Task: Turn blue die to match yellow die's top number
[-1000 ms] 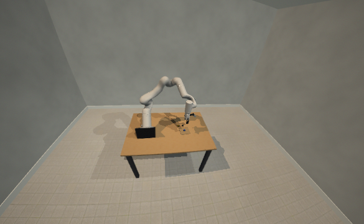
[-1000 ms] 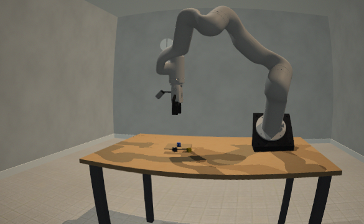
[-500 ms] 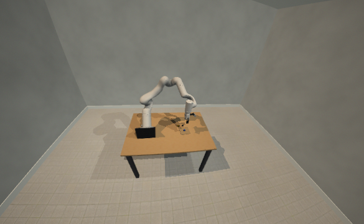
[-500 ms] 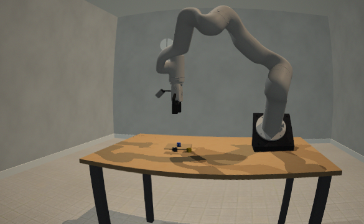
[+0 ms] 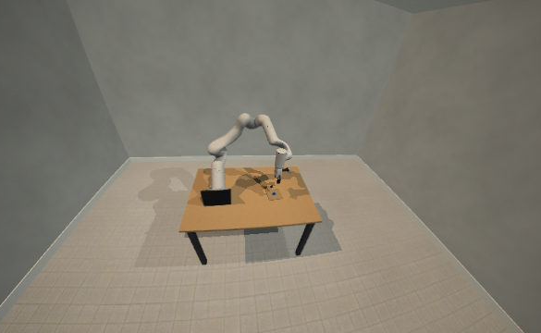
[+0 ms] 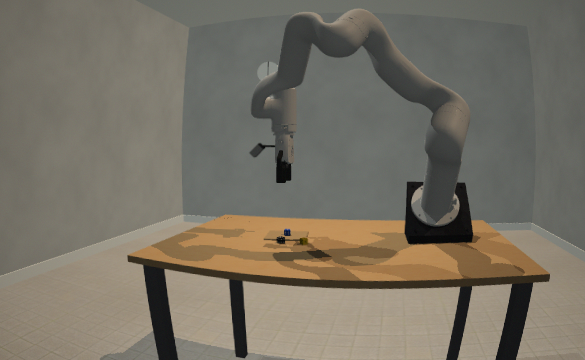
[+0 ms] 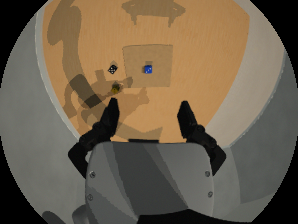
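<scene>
the claw (image 5: pixel 278 180) (image 6: pixel 283 173) (image 7: pixel 149 106) hangs high over the tabletop (image 5: pixel 247 217) (image 6: pixel 402 277) (image 7: pixel 210 65), pointing down, its two black fingers spread wide apart with nothing between them. below it, well apart from the fingertips, the blue die (image 5: pixel 274 193) (image 6: pixel 287 232) (image 7: pixel 148 69) rests on the mat (image 5: pixel 276 198) (image 6: pixel 300 234) (image 7: pixel 162 77); in the wrist view it shows ahead of the opening between the fingers, right on its middle line (the pips on its top are too small for me to count).

the die lies wholly inside the mat's edges, near the middle. the yellow die (image 6: pixel 303 241) (image 7: pixel 116 88) is off the mat, in shadow, just past the tip of the finger on the left of the wrist view (its top number is unreadable too). a black die with white pips (image 6: pixel 281 240) (image 7: pixel 113 69) is near the yellow one, also beside the mat, the two standing apart. farther out, the pale arm (image 5: pixel 226 139) (image 6: pixel 402 75) arches back to its black base (image 5: pixel 216 197) (image 6: pixel 439 235) at the other end of the tabletop.
</scene>
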`<state>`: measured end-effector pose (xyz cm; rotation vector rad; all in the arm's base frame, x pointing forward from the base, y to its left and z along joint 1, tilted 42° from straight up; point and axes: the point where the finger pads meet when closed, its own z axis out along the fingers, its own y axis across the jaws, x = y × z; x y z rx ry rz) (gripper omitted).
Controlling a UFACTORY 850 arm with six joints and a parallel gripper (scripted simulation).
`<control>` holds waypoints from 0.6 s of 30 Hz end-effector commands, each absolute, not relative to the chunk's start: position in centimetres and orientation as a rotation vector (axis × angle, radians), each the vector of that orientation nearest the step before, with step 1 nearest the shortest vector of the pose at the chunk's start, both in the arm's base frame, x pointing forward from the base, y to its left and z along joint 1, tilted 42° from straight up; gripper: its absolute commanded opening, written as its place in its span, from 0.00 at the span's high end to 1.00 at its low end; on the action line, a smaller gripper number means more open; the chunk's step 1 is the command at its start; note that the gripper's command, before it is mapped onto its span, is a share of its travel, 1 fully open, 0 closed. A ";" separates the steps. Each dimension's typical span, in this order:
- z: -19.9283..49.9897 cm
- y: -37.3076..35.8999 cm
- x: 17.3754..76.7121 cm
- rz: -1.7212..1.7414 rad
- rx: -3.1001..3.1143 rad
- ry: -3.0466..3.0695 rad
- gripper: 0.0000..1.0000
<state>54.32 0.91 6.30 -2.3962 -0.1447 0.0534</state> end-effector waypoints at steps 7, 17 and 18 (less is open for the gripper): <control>6.4 0.9 54.4 0.051 -2.397 -0.145 0.00; 6.4 0.9 54.4 0.051 -2.397 -0.145 0.00; 6.4 0.9 54.4 0.051 -2.397 -0.145 0.00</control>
